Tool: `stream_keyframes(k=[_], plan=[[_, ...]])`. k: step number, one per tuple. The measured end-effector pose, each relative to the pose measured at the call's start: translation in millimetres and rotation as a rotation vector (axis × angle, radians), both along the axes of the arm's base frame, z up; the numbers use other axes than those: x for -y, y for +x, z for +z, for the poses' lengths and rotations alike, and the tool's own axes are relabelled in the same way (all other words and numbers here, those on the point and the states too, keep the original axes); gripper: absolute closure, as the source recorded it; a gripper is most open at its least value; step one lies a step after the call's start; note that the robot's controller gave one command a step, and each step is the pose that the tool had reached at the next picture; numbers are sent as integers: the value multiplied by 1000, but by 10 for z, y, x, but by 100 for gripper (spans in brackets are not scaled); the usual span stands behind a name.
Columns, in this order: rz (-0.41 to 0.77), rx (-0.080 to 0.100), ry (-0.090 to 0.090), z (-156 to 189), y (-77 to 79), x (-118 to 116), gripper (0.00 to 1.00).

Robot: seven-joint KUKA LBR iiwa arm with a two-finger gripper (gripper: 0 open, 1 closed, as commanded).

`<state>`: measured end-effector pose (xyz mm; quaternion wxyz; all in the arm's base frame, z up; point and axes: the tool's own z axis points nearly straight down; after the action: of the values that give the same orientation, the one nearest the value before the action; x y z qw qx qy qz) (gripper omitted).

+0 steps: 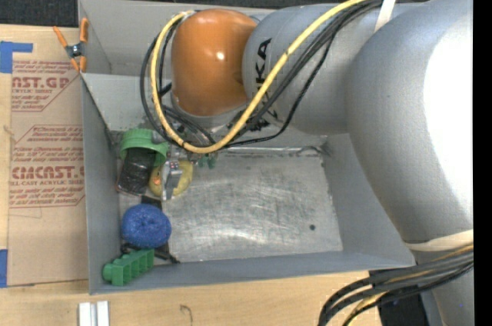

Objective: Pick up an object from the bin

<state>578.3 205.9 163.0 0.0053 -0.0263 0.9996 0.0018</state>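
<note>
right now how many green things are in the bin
2: a green ring at the left wall, a green ridged block in the bottom-left corner. The arm may hide more.

blue ball [146, 226] | green ridged block [128, 267] just below it, lower-left

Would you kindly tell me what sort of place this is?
Probably a robotics lab's bin-picking cell: a cabled KUKA arm over a grey metal bin of small toys like a blue ball.
</note>
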Motion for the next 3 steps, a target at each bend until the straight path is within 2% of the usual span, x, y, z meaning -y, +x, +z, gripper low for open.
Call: stream_keyframes(k=[1,2,3], plan=[[-20,10,2,-349,156,214,0],[75,-10,-7,-259,126,105,0],[-39,-9,-2,-56,142,223,0]])
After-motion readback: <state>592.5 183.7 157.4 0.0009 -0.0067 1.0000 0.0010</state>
